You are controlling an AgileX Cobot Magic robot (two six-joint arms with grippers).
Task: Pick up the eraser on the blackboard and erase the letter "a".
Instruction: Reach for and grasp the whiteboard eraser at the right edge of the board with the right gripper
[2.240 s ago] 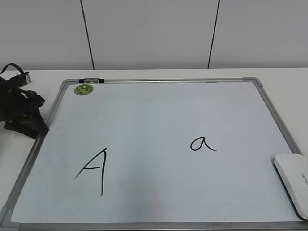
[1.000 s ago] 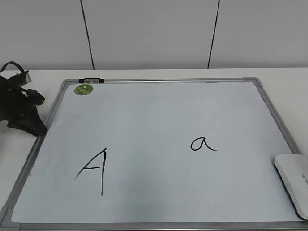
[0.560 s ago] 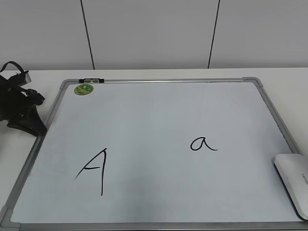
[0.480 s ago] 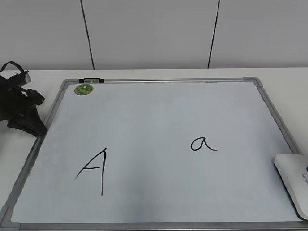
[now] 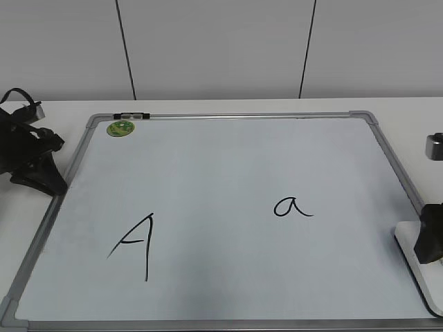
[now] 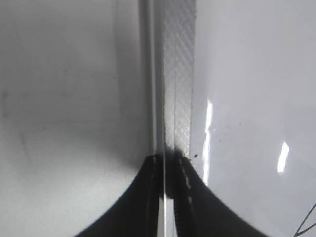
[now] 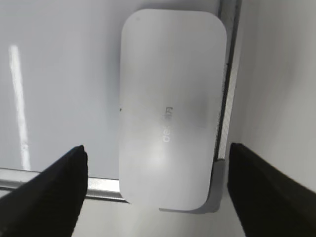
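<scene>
The blackboard [image 5: 228, 166] lies flat on the table, with the small cursive letter "a" [image 5: 292, 207] right of its middle. The white eraser [image 5: 423, 282] lies at the board's near right corner. In the right wrist view the eraser [image 7: 170, 98] shows small grey print and overlaps the board frame. My right gripper [image 7: 158, 150] is open above it, one finger on each side and not touching; in the exterior view the right gripper [image 5: 430, 238] enters at the right edge. My left gripper [image 6: 168, 160] is shut and empty over the board's left frame [image 6: 177, 74]; in the exterior view it [image 5: 34, 166] sits at the left.
A capital "A" [image 5: 135, 243] is drawn at the board's near left. A round green magnet [image 5: 120, 128] and a small black clip [image 5: 131, 115] sit at the far left corner. A white wall stands behind the table.
My right gripper has come into the exterior view at the right edge and now covers part of the eraser. The left arm shut its gripper earlier and is still now.
</scene>
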